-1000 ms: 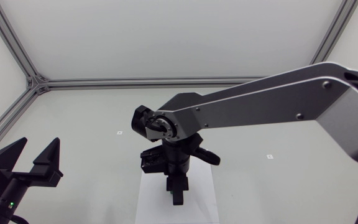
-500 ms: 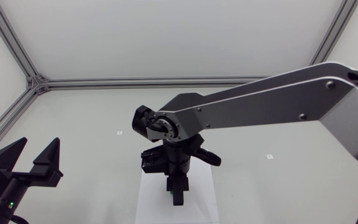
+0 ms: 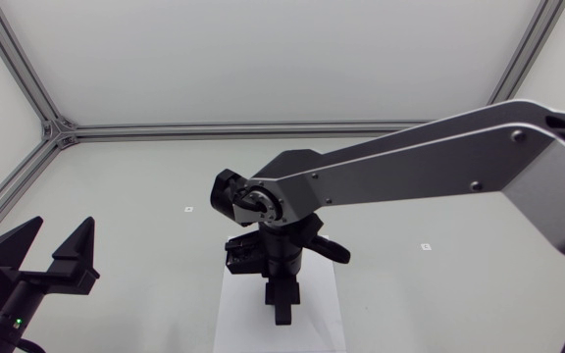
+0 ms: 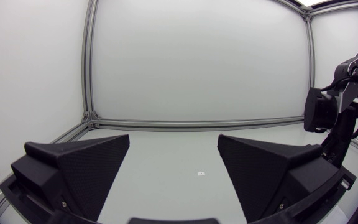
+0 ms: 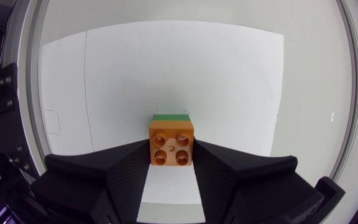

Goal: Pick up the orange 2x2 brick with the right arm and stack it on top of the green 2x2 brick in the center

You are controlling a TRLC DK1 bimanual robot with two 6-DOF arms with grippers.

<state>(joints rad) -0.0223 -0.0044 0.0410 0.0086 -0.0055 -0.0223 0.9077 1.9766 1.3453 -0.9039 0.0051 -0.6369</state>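
White table (image 3: 126, 186), white sheet (image 3: 235, 324) at centre. Right gripper (image 5: 171, 155) clamped on orange brick (image 5: 171, 142), studs toward camera. green brick (image 5: 171, 116) directly beyond it, only one edge showing. Over last second right arm (image 3: 410, 162) stayed at about the same height over sheet (no clear drop, no sideways drift): likely at end of descent onto green brick. Alignment looks square, contact not confirmable. Left gripper (image 4: 173, 142) spread wide, empty, well aside.

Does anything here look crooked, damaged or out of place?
Nothing stands out. The orange brick sits square between the fingers of the right gripper, studs facing the wrist camera. A strip of the green brick shows just past it, with its edges parallel. The left gripper is open and off to the side.
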